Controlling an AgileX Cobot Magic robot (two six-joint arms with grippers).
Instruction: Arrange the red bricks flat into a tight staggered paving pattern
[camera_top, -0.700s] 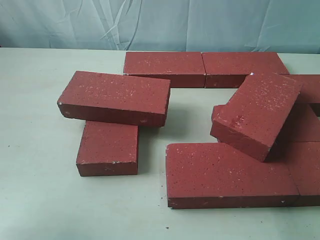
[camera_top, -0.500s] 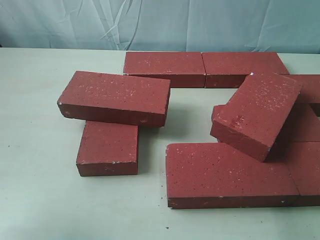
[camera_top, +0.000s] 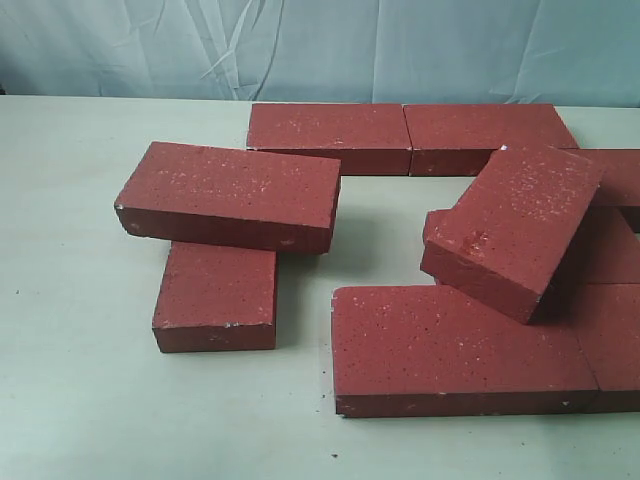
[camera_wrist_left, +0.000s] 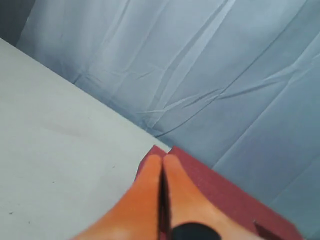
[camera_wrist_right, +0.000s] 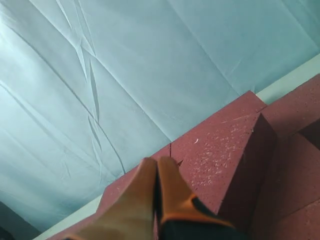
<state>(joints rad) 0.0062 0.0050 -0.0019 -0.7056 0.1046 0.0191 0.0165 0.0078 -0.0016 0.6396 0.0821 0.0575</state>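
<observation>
Red bricks lie just beyond the closed right gripper.

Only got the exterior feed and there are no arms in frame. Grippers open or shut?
Observer: The left gripper is shut, with its jaws pressed together and nothing between them.
Operator: And the right?
Observer: The right gripper is shut too, and empty.
Operator: What's the left one aimed at?
Observer: Its wrist view shows the corner of a red brick just past the tip, with bare table beside it.
</observation>
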